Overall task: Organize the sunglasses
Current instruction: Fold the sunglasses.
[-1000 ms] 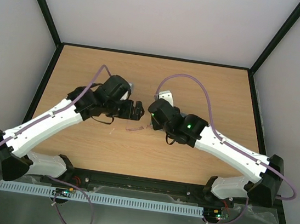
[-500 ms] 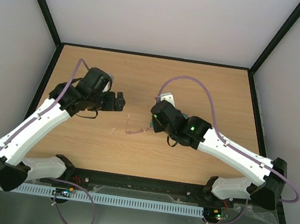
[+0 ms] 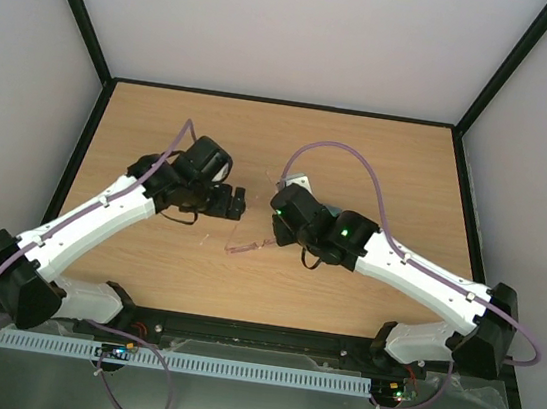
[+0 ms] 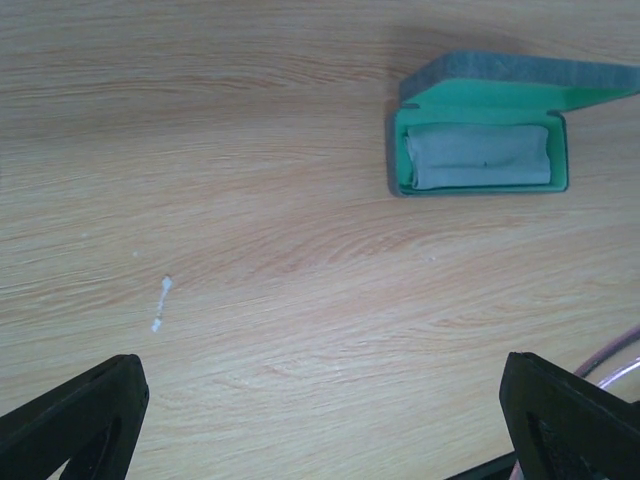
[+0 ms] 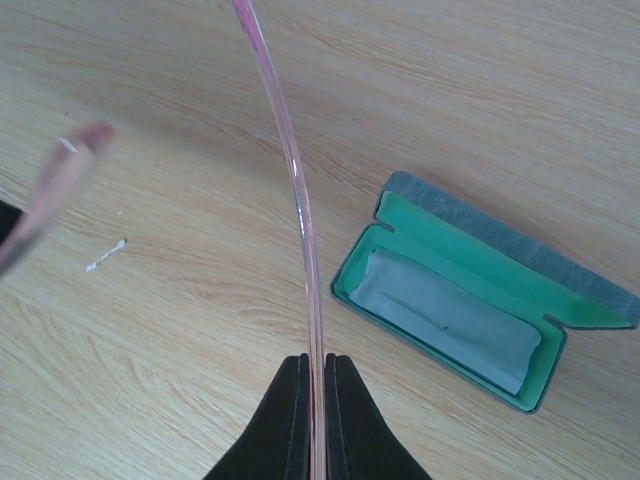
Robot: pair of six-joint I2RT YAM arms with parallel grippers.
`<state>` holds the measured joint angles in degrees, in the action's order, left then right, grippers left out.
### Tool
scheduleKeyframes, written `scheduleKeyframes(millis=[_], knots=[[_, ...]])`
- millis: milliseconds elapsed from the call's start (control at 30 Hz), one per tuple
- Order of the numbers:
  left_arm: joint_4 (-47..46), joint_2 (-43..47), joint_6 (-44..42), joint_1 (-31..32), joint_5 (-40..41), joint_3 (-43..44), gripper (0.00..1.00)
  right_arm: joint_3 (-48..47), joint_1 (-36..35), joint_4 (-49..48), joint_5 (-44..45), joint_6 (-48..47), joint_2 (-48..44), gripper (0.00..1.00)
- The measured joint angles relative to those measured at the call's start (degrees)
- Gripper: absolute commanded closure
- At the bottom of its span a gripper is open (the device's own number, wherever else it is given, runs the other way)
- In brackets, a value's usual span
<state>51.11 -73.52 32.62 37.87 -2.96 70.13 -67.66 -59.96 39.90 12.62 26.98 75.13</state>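
L gripper hangs over the light wooden table w/ its fingers spread wide and nothing btwn them. Ahead of its left finger a tiny white scrap lies on the wood. Just by its right finger, a pink curve of the thin-framed, pink-tinted sunglasses pokes into view. The sunglasses sit btwn the two grippers; can't tell if any part touches the wood. R gripper is pinched tight on one slim temple arm, which runs straight out ahead of its fingertips. Another part of the frame is a blur off to its left. Ahead and right of the R gripper lies the blue-grey oblong hard case, lid back and green lining showing, w/ a folded pale blue cloth inside. The case is also ahead and right of the L gripper, well apart from it.
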Motion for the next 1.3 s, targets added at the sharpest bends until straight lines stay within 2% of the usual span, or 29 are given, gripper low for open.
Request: scheduleKeyframes(millis=[400, 700, 867, 1067, 1200, 1300], knots=[[-3.3, -2.3, 3.5, 9.0, 0.0, -0.2, 0.01, 0.0, 0.0, 0.1, -1.3, 0.6, 0.9, 0.99], [-3.9, -2.4, 5.6, 11.2, 0.4, -0.8, 0.01, 0.0, 0.1, 0.5, -1.6, 1.5, 0.8, 0.99], [-4.2, 0.7, 6.6, 7.0, 0.0, -0.9, 0.01, 0.0, 0.6, 0.2, -1.5, 2.8, 0.7, 0.99], [-8.3, 10.6, 8.5, -1.3, -2.4, -3.5, 0.01, 0.4, 1.7, 0.2, -0.9, 5.8, 0.1, 0.99], [-17.5, 18.8, 13.4, -3.7, -7.5, -11.3, 0.01, 0.4, 4.3, 0.1, -0.7, 10.8, -0.1, 0.99], [-28.4, 24.5, 20.5, -3.3, -11.5, -20.5, 0.01, 0.3, 5.7, 0.0, -0.5, 14.8, 0.3, 0.99]])
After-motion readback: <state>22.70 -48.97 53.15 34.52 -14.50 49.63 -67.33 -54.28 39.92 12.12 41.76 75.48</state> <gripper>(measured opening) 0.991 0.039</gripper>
